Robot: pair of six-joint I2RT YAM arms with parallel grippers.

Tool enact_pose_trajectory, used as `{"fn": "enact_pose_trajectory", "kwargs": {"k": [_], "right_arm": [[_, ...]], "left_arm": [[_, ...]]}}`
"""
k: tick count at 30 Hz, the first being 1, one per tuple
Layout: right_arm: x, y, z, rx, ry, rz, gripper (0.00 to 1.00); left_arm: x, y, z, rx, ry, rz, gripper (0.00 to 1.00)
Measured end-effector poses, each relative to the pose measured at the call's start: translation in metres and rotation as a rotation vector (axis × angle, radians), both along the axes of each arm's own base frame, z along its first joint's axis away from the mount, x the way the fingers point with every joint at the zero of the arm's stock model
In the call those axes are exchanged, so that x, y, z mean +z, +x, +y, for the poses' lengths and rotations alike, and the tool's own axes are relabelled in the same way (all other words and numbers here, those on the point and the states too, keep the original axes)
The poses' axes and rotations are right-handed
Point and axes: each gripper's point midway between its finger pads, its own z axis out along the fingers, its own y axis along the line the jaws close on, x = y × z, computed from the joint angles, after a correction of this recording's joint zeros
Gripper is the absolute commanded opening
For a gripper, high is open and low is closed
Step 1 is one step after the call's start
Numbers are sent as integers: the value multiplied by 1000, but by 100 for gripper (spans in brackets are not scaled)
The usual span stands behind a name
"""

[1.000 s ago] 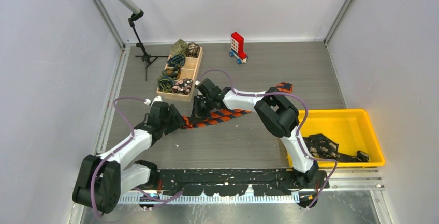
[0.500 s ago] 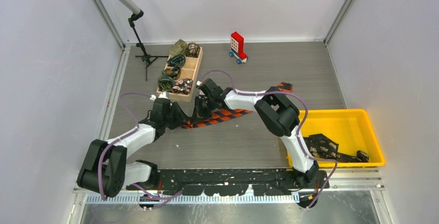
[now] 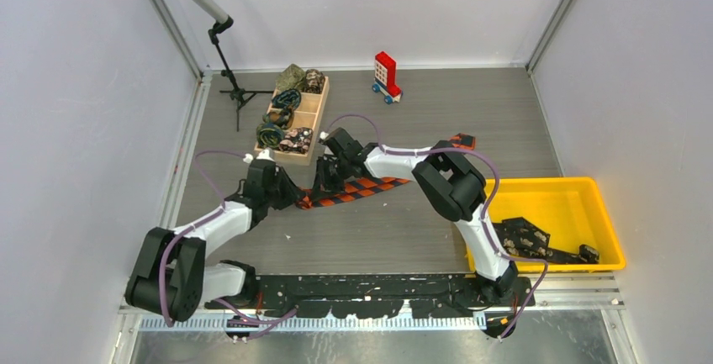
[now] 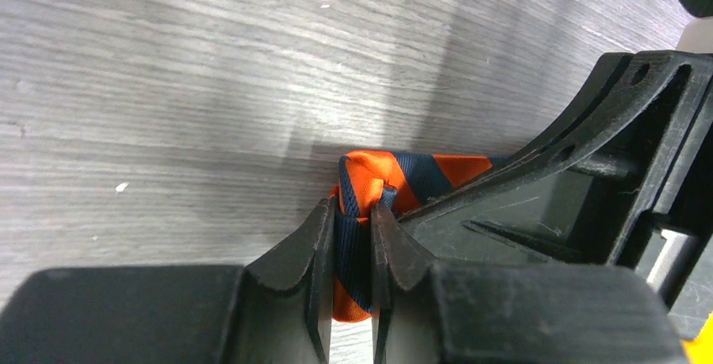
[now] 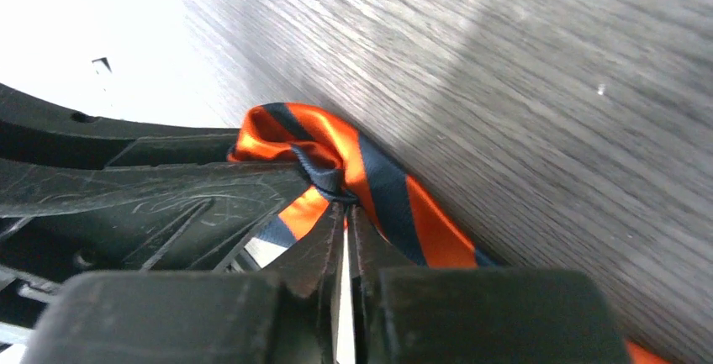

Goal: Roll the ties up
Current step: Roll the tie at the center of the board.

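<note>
here's the orange-and-black tie (image 3: 370,186), stretched out flat on the grey table (image 3: 404,238), running from near the left arm up and to the right. it passes under the right arm, and its far end shows again at the right, just past that arm's elbow. from above the pattern reads as diagonal checks. up close, in the left wrist view, it's glossy woven cloth in broad slanting bands of bright orange and dark navy (image 4: 404,175).

the left gripper (image 3: 290,198) is down at the tie's near end. its fingers (image 4: 303,255) are drawn in to a narrow gap with a bunched fold of the cloth pinched between them, the fabric humping up off the table just ahead of the tips.

the right gripper (image 3: 328,181) is just beside it, a little further along the tie. its fingers (image 5: 311,255) are almost touching, with only a thin crease of the cloth nipped at the tips, and the tie (image 5: 404,213) bulges up in a small loop above the pinch. each wrist view shows a black gripper crowding in close from the side.

behind them sits a wooden box (image 3: 315,110) with rolled ties (image 3: 286,120) in its compartments. over on the right, a yellow bin (image 3: 580,192) holds dark ties (image 3: 523,236).
</note>
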Motion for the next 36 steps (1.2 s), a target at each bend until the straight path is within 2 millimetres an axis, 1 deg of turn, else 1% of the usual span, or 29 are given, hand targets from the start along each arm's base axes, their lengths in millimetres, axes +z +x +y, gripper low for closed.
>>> {"fn": "enact_pose_trajectory", "kwargs": {"k": [3,5,8,13,15,17,21,27,33,36], "right_arm": [[-2,-1,-3,-1,-15,4,25],[0,0,-5,-2,-22,3,27],[9,4,-14,-11,-32,-16,27],[23,26,-37,-58,-39,-62,27],[22,34,-44,-76,-51,-75,26],[13,39,-54,-98,-82,-77,26],[-2,30,-64,-100,-129,-55,24],[-2,21,-56,-77,-125,-65,24],[-2,18,-55,-74,-139,-77,27],[0,18,-62,-84,-170,-89,30]], "left_arm": [[1,-4,4,11,16,9,0],[2,-8,5,13,32,14,0],[4,-13,7,16,74,21,0],[8,-18,14,35,150,25,0],[9,-19,17,45,177,25,0],[10,-21,21,58,207,28,0],[15,-22,28,80,255,20,0],[18,-23,35,87,339,15,0],[30,-18,29,53,500,-10,0],[32,-17,22,25,570,-19,0]]}}
